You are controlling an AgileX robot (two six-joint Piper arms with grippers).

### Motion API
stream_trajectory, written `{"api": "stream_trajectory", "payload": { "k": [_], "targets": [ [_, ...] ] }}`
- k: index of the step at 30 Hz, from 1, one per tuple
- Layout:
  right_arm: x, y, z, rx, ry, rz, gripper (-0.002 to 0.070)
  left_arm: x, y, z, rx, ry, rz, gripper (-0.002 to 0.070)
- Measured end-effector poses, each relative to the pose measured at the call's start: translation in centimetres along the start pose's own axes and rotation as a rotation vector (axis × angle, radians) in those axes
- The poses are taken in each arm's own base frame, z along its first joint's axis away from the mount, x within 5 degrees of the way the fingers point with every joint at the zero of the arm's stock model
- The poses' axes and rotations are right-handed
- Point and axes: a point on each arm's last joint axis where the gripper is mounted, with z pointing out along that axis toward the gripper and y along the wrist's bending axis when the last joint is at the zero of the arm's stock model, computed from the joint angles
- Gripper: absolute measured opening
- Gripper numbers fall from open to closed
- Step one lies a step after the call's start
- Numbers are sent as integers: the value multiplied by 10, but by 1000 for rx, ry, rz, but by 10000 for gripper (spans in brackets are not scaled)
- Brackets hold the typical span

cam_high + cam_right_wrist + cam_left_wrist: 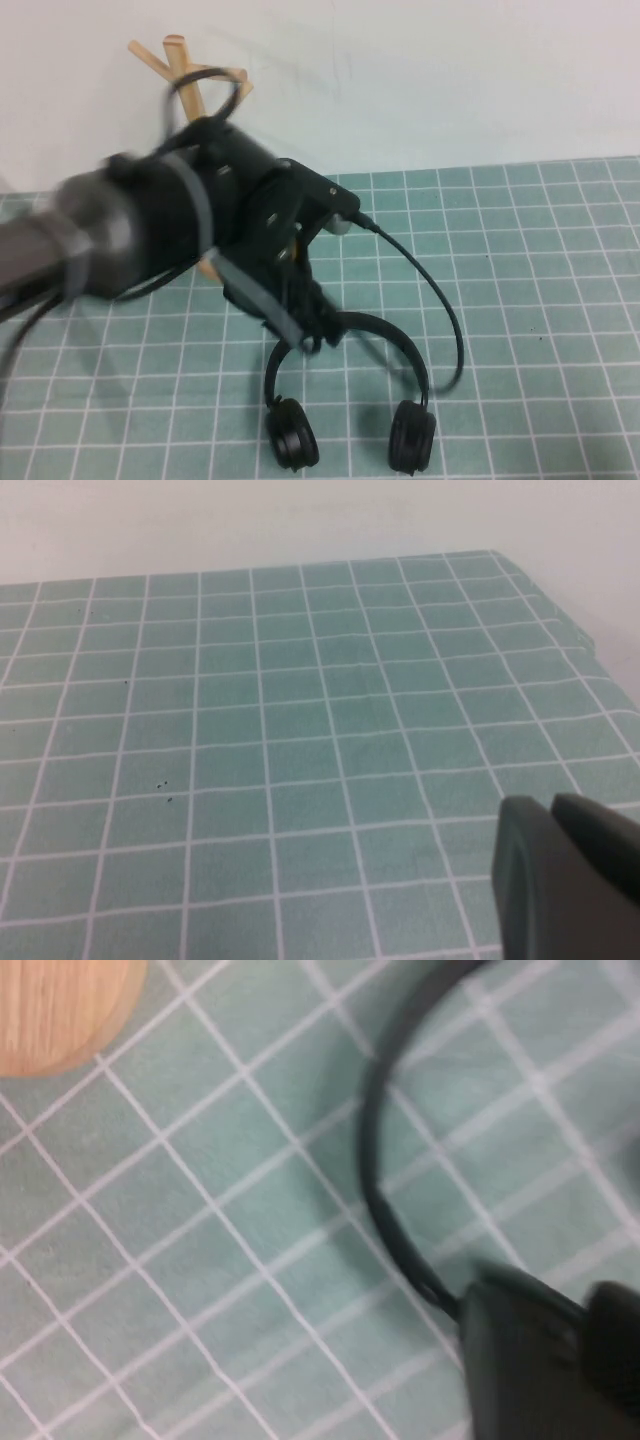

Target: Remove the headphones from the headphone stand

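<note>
The black headphones (390, 345) are off the stand, with both round ear cups low near the mat at the view's front edge. My left gripper (300, 335) is shut on the left side of their thin headband; in the left wrist view the headband (375, 1160) runs into the closed fingers (530, 1360). The wooden headphone stand (185, 62) stands behind my left arm, with only its top pegs showing; its round base (55, 1005) shows in the left wrist view. My right gripper (545, 815) is shut and empty over bare mat, out of the high view.
A green gridded mat (540, 300) covers the table and ends at a white wall behind. A black robot cable (445, 300) loops down beside the headphones' right side. The mat's far corner (500, 558) shows in the right wrist view.
</note>
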Motion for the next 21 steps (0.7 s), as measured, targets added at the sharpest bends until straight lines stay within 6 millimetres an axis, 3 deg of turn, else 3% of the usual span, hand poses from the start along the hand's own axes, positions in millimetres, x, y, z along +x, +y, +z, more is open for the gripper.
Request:
{"api": "stream_trajectory", "payload": {
  "k": [1, 3, 6, 11, 15, 21],
  "targets": [
    [0, 0, 0, 0, 0, 0, -9, 9, -4, -12, 4, -29, 5, 123],
    [0, 0, 0, 0, 0, 0, -9, 30, -7, -32, 16, -79, -4, 56],
    [0, 0, 0, 0, 0, 0, -9, 61, -5, -49, 26, -139, -37, 17],
    [0, 0, 0, 0, 0, 0, -9, 106, -2, -70, 43, -263, -98, 2],
    [0, 0, 0, 0, 0, 0, -9, 133, -1, -73, 56, -278, -187, 1],
    [0, 0, 0, 0, 0, 0, -9, 143, 2, -74, 25, -266, -192, 0]
  ]
}}
